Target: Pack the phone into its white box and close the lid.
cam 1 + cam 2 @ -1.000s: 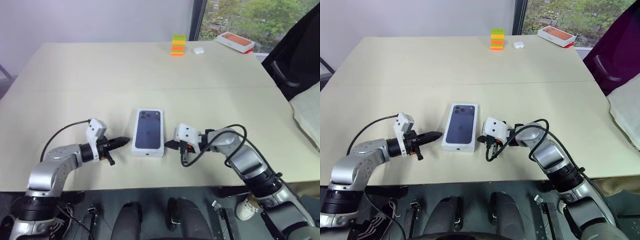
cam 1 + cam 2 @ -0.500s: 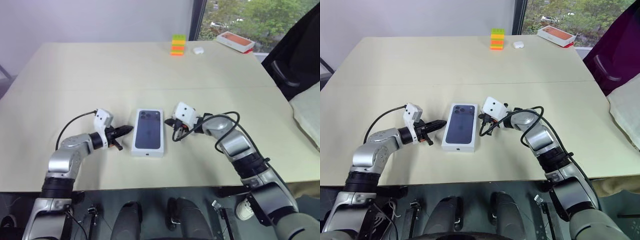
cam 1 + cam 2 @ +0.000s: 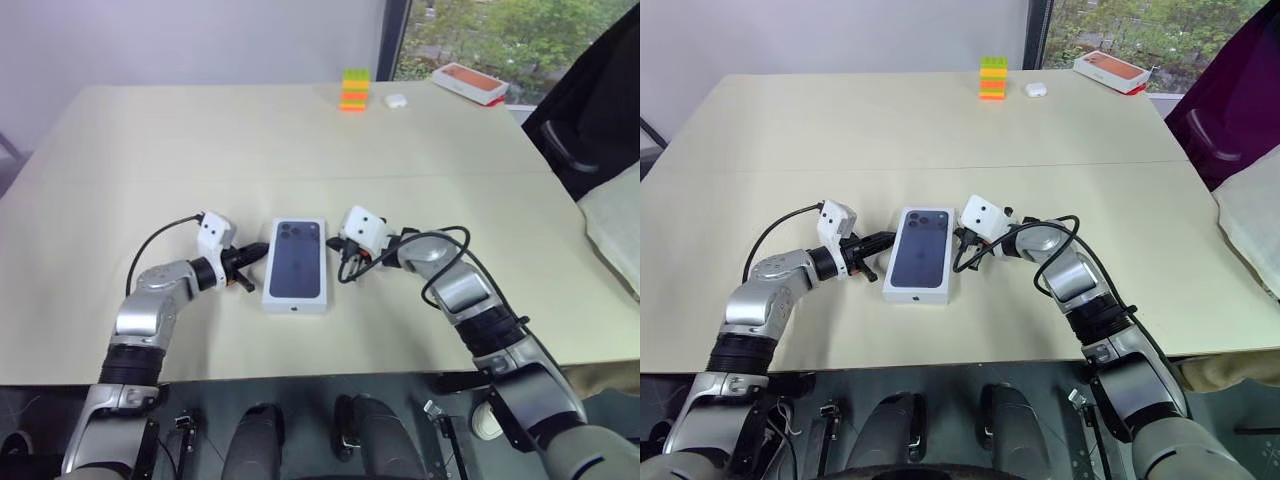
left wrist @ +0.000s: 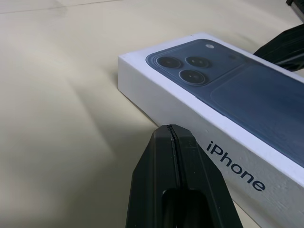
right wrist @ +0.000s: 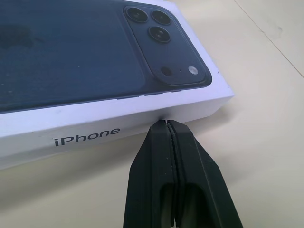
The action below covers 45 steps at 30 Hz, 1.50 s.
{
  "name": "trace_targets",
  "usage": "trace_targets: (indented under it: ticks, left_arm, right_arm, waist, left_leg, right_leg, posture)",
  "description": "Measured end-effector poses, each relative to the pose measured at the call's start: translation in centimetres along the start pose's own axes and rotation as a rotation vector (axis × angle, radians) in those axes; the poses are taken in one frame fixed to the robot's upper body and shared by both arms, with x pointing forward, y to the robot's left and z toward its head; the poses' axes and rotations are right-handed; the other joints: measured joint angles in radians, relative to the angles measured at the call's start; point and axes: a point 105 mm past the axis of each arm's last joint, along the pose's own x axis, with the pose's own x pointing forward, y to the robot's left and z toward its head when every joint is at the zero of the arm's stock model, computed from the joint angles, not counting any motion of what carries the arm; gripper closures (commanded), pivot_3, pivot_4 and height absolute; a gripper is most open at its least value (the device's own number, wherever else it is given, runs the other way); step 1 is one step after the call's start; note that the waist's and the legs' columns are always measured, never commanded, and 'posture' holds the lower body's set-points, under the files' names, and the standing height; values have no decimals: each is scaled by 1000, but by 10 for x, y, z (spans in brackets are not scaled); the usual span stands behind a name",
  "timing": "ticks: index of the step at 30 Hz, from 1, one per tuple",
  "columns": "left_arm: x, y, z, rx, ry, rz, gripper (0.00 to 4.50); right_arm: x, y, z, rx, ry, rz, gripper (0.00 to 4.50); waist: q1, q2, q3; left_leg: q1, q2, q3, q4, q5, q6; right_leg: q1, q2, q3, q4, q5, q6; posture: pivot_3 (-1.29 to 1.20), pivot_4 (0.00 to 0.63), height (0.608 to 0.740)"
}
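The lid (image 3: 296,262), printed face up, lies flat near the middle of the bench (image 3: 300,140). The left pincer (image 3: 260,252) and right pincer (image 3: 338,247), each with fingers pressed together and holding nothing, meet its opposite long sides.

left arm: reaching inward, fingers (image 4: 172,142) pressed together | right arm: likewise, seemingly pitched down, fingers (image 5: 171,137) pressed together

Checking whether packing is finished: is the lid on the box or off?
On. The lid, phone picture up, lies flat on the box with no gap; closed left gripper and right gripper flank it.
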Motion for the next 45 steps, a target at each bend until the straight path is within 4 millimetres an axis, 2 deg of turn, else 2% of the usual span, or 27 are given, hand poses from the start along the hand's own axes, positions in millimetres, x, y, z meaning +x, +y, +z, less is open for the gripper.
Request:
trace_targets:
  ticks: [29,39,43,45]
  left_arm:
    - [-5,-12,6,20,-5,-15,4500]
    - [-10,-14,-7,-11,18,-11,4500]
    - [-10,-13,-4,-10,7,-7,4500]
    - [-9,-11,5,-10,-20,-5,4500]
  right_arm:
    - [-8,2,2,46,-14,17,4464]
    - [-9,7,-1,44,-9,28,4464]
    - [-9,7,-1,41,-12,24,4464]
    - [-10,5,0,43,-16,17,4464]
  waist:
    - [0,0,0]
    - [0,0,0]
    - [0,0,0]
    - [0,0,0]
  left_leg:
    - [0,0,0,0,0,0]
    - [0,0,0,0,0,0]
    - [0,0,0,0,0,0]
    - [0,0,0,0,0,0]
  right_leg:
    - [0,0,0,0,0,0]
    - [0,0,0,0,0,0]
    - [0,0,0,0,0,0]
    - [0,0,0,0,0,0]
  posture:
    - [0,150,740]
    - [0,150,740]
    - [0,150,740]
    - [0,150,740]
